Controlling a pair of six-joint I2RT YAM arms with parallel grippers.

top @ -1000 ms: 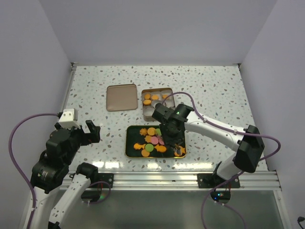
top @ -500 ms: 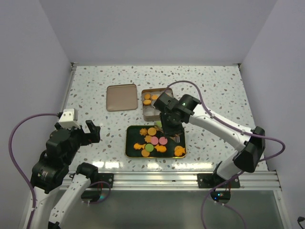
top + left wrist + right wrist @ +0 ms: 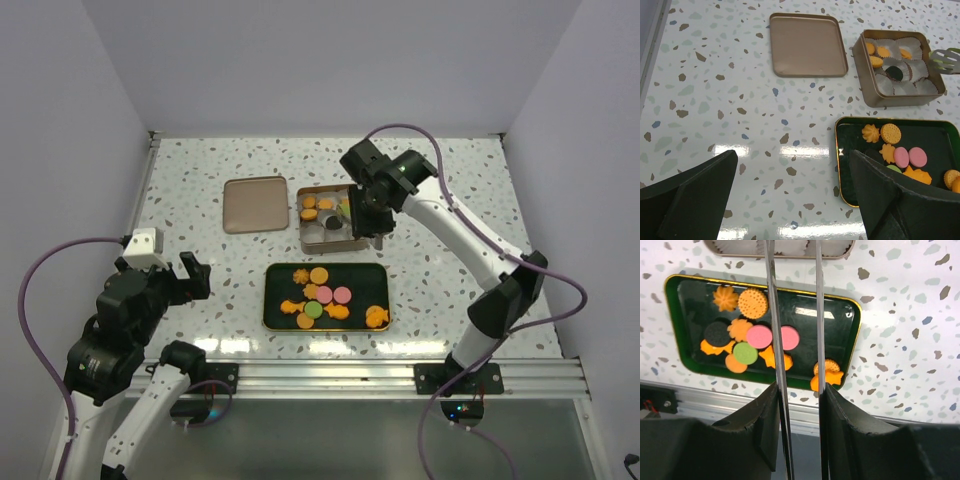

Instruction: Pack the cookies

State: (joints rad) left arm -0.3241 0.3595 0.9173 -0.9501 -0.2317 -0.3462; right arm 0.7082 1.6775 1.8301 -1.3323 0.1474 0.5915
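Note:
Several cookies (image 3: 320, 295) lie on the black, gold-rimmed tray (image 3: 377, 272): orange shapes, two pink rounds, a green round (image 3: 745, 353) and a dark one (image 3: 717, 333). More orange cookies (image 3: 882, 51) and a dark one (image 3: 895, 72) sit in paper cups inside the square tin (image 3: 890, 100). My right gripper (image 3: 365, 205) is shut on metal tongs (image 3: 776, 315). The tong tips (image 3: 945, 59) hang over the tin's right side; I cannot tell whether they hold a cookie. My left gripper (image 3: 792, 170) stands open and empty at the near left, away from the tray.
The tin's lid (image 3: 254, 204) lies flat to the left of the tin. White walls close the table on three sides. A metal rail (image 3: 330, 375) runs along the near edge.
My right arm has risen from the tray and swung back to the tin, carrying the tongs. The left arm has not moved.

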